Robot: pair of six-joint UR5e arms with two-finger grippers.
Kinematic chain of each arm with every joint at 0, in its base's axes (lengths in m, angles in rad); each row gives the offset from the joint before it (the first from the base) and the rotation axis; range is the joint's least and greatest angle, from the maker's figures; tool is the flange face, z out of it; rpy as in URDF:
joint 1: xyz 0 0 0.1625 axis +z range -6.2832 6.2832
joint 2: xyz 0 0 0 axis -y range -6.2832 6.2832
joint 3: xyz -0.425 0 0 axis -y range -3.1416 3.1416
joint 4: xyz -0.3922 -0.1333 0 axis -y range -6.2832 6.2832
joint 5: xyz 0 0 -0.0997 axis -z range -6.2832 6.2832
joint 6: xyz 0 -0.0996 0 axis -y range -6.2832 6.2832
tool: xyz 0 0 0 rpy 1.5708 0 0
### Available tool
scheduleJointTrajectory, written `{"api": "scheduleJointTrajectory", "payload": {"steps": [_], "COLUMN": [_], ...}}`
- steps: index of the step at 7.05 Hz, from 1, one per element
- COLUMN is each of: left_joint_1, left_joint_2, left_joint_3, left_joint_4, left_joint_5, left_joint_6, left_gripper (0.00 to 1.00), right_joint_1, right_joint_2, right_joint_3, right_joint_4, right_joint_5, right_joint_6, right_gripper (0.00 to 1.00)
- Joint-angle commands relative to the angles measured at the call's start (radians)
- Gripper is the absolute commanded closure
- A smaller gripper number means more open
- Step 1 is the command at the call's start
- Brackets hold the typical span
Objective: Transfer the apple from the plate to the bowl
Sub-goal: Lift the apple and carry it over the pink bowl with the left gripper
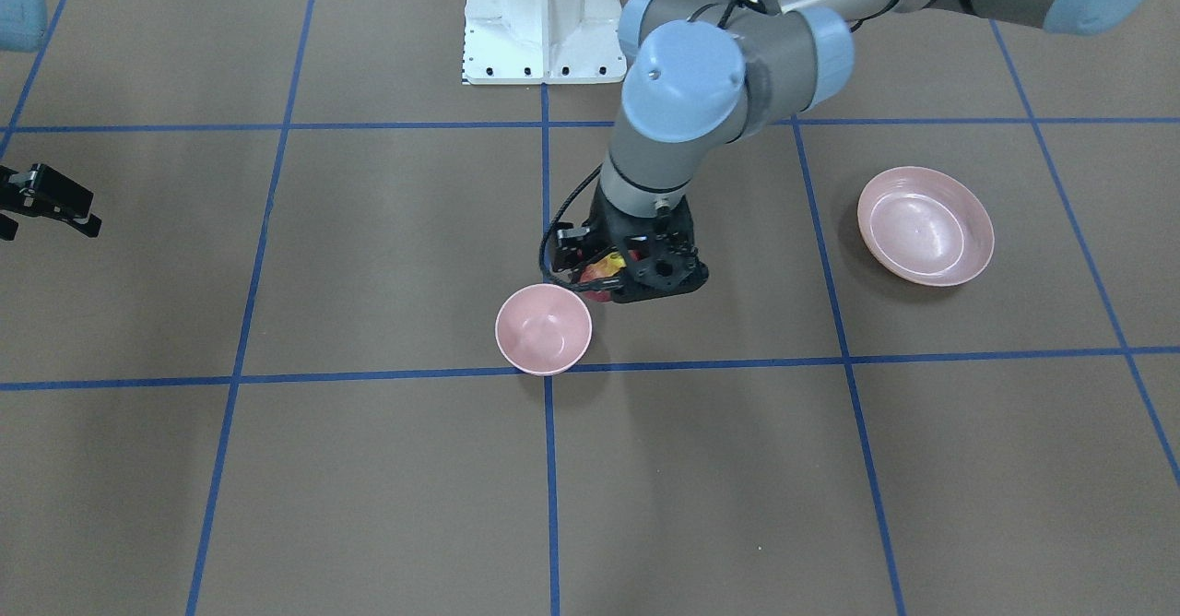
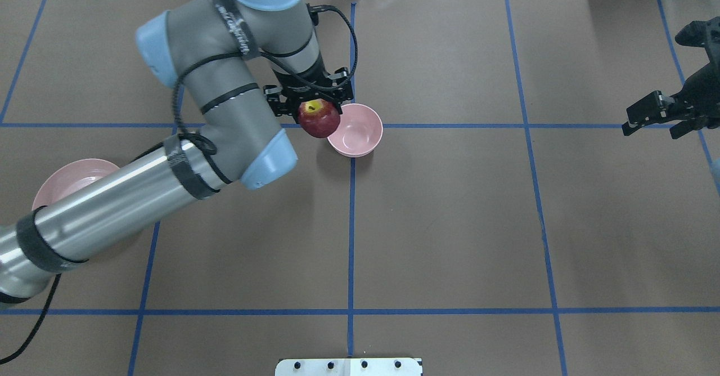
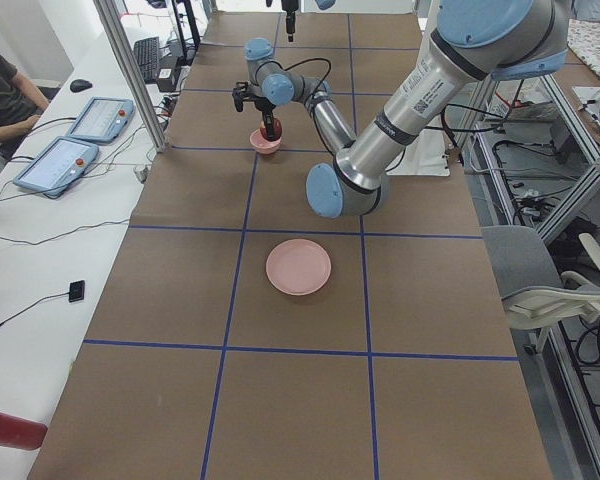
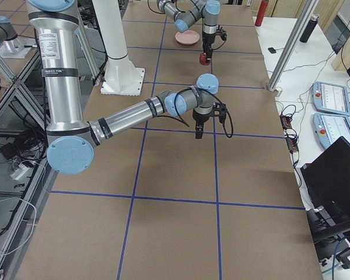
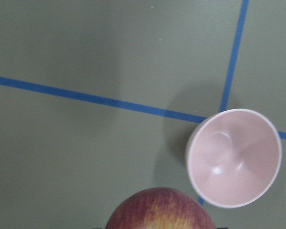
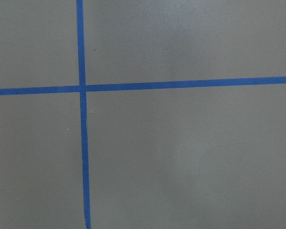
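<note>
Apple [image 2: 319, 118]: dark red with a yellow patch at the stem. It is held off the table [image 2: 450, 224] in the left end effector [image 2: 315, 107], whose fingers close on its sides. It hangs just beside the bowl, on the bowl's rim edge nearer the robot's left and not inside it. In the left wrist view it shows at the bottom edge with the bowl off to one side.

Bowl [image 2: 355, 130]: small, deep, pale pink, upright, with nothing in it. It stands at a crossing of blue tape lines [image 2: 351, 224] near the table's middle.

Plate [image 1: 926, 225]: wide, shallow, pale pink, glossy inside, bare. It sits well apart from the bowl on the robot's left, and in the overhead view the left arm [image 2: 129, 201] partly hides it.

Right end effector [image 2: 664, 114]: fingers spread, holding nothing. It hangs above the table far on the robot's right, well apart from bowl and apple.

White robot base [image 1: 544, 21]: at the table's edge, in line with the bowl.
</note>
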Motion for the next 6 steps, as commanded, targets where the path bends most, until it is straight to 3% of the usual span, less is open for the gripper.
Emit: {"api": "scheduleJointTrajectory", "payload": {"steps": [1,3,5,6], "left_joint_1": [0.083,0.09,0.093,0.091], "left_joint_2": [-0.062,-0.13,-0.134,-0.132], "left_joint_3": [0.179,0.274,0.29,0.286], "left_joint_4": [-0.158,-0.17,-0.165,-0.164], "left_joint_5": [0.147,0.149,0.154,0.154], "left_joint_6": [-0.04,-0.025,0.024,0.026], "left_gripper": [1.0,1.0,0.02,0.01], "right_joint_1": [-0.001,-0.001,-0.001,-0.001], "right_joint_2": [-0.002,-0.003,-0.003,-0.002], "right_joint_3": [-0.075,-0.071,-0.07,-0.073], "right_joint_4": [0.104,0.104,0.104,0.105], "right_joint_5": [0.002,0.005,0.005,0.005], "right_joint_6": [0.005,0.01,0.01,0.01], "right_gripper": [0.0,0.0,0.0,0.0]}}
